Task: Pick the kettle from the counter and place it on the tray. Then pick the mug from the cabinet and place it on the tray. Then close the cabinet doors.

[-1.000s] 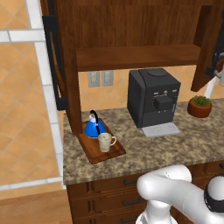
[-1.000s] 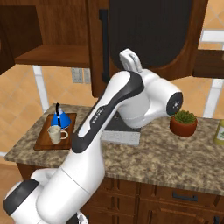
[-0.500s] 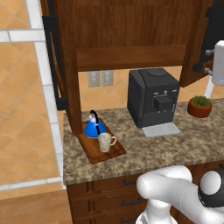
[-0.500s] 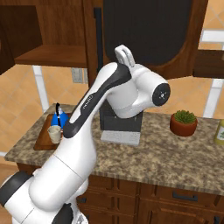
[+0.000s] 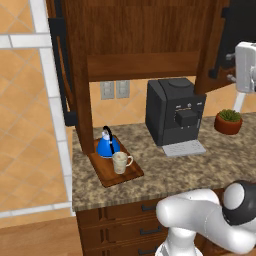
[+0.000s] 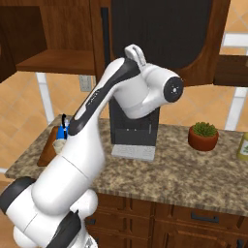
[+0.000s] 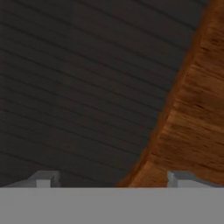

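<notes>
In the hand view the tool (image 7: pixel 111 180) shows as two pale tips at the bottom edge, set wide apart with nothing between them; behind them lies the dark ribbed glass of a cabinet door (image 7: pixel 78 78), its curved wood frame to the right. In the right base view the arm hides much of the tray (image 6: pixel 47 151), leaving the kettle (image 6: pixel 62 131) and mug (image 6: pixel 59 145) as slivers. In the left base view the tray (image 5: pixel 107 173) lies at the left end of the surface (image 5: pixel 175 172), holding the kettle (image 5: pixel 107 145) with the mug (image 5: pixel 120 162) just in front. The cabinet (image 5: pixel 142 60) stands open above, its left door (image 5: pixel 65 75) edge-on and the right door cut off by the frame
</notes>
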You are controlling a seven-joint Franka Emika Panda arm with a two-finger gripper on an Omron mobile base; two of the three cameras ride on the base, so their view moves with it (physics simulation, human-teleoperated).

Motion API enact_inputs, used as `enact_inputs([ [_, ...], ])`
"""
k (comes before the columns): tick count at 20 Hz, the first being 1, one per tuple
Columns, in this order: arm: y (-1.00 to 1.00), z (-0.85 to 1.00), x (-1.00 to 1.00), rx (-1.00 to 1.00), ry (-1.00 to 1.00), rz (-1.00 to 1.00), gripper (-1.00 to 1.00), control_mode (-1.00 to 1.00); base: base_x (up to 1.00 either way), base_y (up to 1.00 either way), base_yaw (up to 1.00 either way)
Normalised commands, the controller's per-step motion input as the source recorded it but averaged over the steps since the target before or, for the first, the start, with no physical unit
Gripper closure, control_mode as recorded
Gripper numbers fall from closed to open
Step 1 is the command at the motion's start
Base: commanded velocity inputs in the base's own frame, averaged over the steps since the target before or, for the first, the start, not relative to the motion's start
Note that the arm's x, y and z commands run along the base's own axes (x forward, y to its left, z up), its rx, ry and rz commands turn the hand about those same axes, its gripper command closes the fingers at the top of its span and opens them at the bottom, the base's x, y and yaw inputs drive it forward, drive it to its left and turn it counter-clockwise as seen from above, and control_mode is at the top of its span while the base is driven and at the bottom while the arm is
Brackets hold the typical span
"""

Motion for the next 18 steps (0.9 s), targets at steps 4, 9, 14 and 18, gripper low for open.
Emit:
enact_inputs([
  [4,0.16,0.00,0.44,0.00,0.07,-0.02,-1.00,-1.00,0.00,0.00,0.00],
  [9,0.31,-0.04,0.50,0.00,0.01,-0.03,-1.00,-1.00,0.00,0.00,0.00],
  [14,0.47,-0.15,0.49,0.00,0.00,-0.05,-1.00,-1.00,0.00,0.00,0.00],
  [18,0.68,-0.14,0.62,0.00,0.00,-0.09,-1.00,-1.00,0.00,0.00,0.00],
])
